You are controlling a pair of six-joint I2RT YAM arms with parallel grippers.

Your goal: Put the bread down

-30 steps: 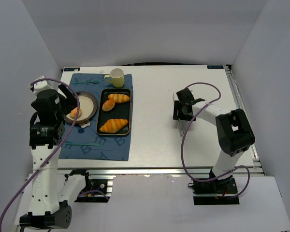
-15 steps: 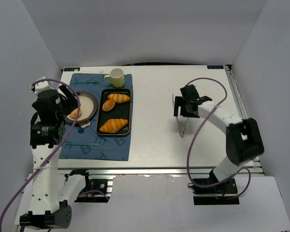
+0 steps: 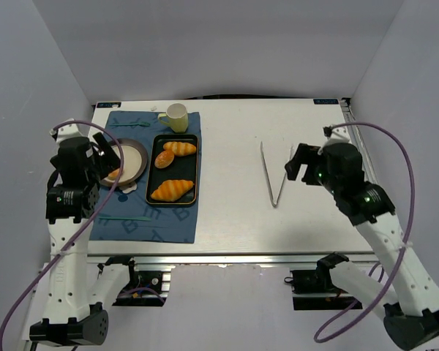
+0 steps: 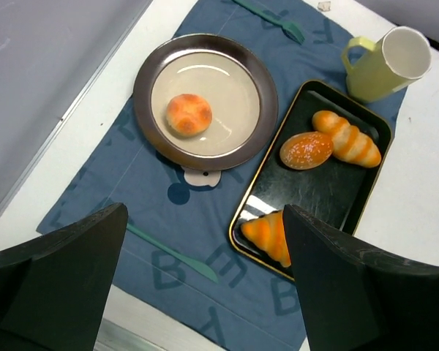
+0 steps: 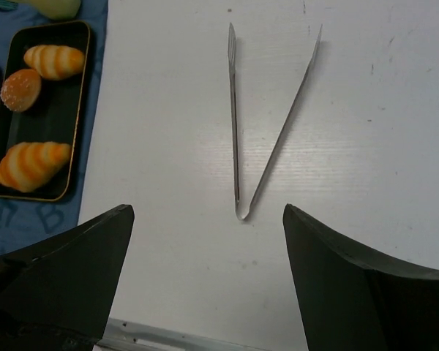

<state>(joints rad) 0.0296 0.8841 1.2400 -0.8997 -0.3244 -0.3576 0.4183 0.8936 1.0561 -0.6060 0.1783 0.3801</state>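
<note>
Left gripper (image 4: pixel 205 212) spread wide and empty above the plate (image 4: pixel 265 110) bearing the bread (image 4: pixel 188 115), judged light, soft, crushable: pinch gently across its sides.

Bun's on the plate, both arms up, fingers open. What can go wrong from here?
1. The bun sits off-centre on the plate; being round, it may roll if the plate gets nudged.
2. The left arm's purple cable loops close by the plate under the open left gripper; moving off could snag or drag it.
3. The tongs lie directly below the open right gripper; any descent would likely hit them.
</note>
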